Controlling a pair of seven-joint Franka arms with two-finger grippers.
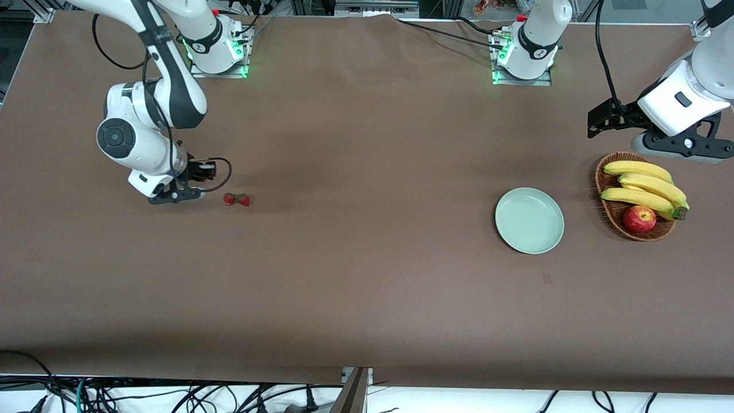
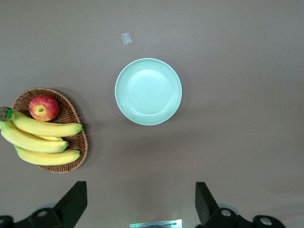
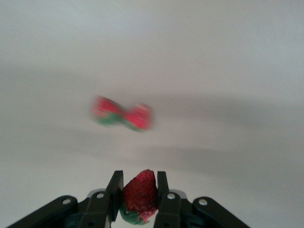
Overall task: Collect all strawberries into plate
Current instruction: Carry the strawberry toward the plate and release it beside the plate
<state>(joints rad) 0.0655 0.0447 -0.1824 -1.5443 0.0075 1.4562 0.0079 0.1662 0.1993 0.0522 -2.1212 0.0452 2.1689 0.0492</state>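
We found the right tool (image 3: 138, 195) clamped on one strawberry (image 3: 139, 194) low at the right arm's end of the tabletop (image 1: 355, 287).

We saw two more strawberries (image 1: 236, 199) lying on the brown covering just beside that tool, touching each other cap to cap. We saw the pale mint-green plate (image 1: 529, 220) toward the left arm's end, with nothing in it, and near it a brown wicker basket (image 1: 613, 212) holding bananas (image 1: 645, 186) and a red-yellow apple (image 1: 639, 218). We noted the left tool (image 2: 140, 204) waiting with its fingers spread wide, up over the tabletop near the basket. We made out one small pale mark (image 1: 546, 279) on the matte covering near the plate, and loose black cables (image 1: 172, 398) hanging under the tabletop's near edge.
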